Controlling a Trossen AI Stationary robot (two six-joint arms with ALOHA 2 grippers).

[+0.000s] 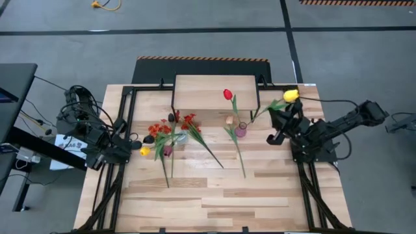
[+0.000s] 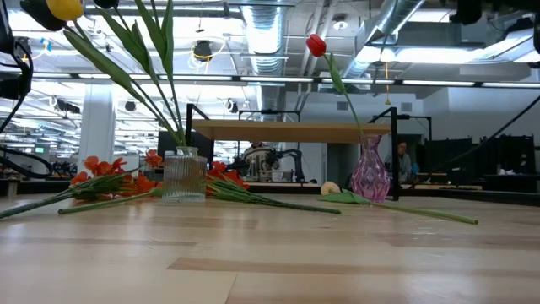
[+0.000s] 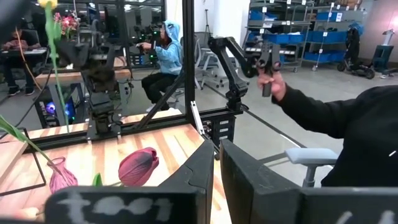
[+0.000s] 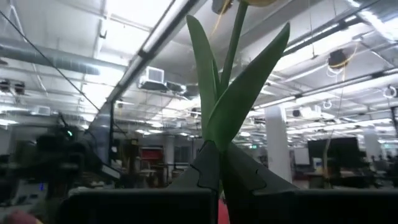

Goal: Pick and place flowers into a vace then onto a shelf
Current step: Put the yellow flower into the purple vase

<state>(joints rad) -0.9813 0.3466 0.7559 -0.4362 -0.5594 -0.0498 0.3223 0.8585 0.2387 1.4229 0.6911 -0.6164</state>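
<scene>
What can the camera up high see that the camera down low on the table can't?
Only the high view shows both arms: the left gripper waiting at the table's left edge, and the right gripper with its fingers shut on the yellow tulip's stem. Only the low view shows the room behind, with ceiling pipes and lights. Both show the shelf, the pink vase holding a red tulip, and loose flowers on the table.

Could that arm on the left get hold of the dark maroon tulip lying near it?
Probably yes. The left gripper, fingers shut and empty, is well above the wooden table, near the dark maroon tulip, with nothing between them; it would have to open first.
</scene>
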